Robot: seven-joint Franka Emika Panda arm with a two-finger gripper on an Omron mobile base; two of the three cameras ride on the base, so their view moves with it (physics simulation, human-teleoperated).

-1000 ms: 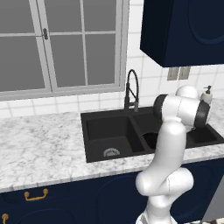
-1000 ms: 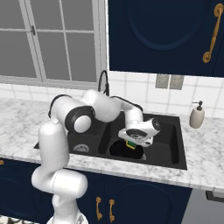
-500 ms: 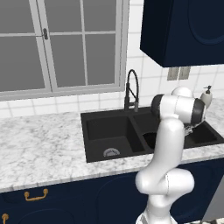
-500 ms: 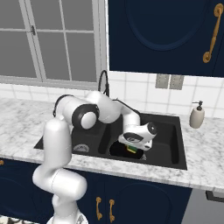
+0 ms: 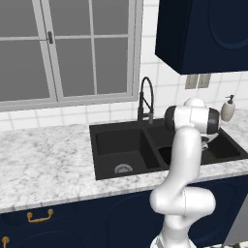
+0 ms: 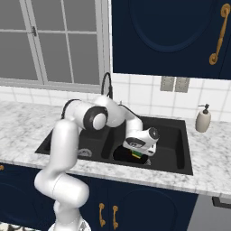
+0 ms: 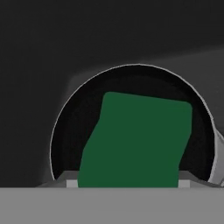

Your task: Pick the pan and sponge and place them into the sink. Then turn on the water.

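Hand has dropped lower into the right basin since a second ago. Sink (image 6: 180, 164) black, two basins, set in the marble counter (image 5: 43, 167). Right base view: pan (image 6: 119, 154) on the basin floor, sponge (image 6: 136, 155) under the gripper (image 6: 136, 154). Hand view: sponge's green top covers the middle of the pan. Jaws clamped on the sponge.

arm (image 6: 67, 149) bent forward, gripper (image 6: 136, 155) lowered

My gripper (image 6: 136, 154) hiding most of the sponge (image 6: 135, 155), pan (image 5: 165, 154) largely behind my arm, sponge's near end cut off in hand view, fingertips unseen.
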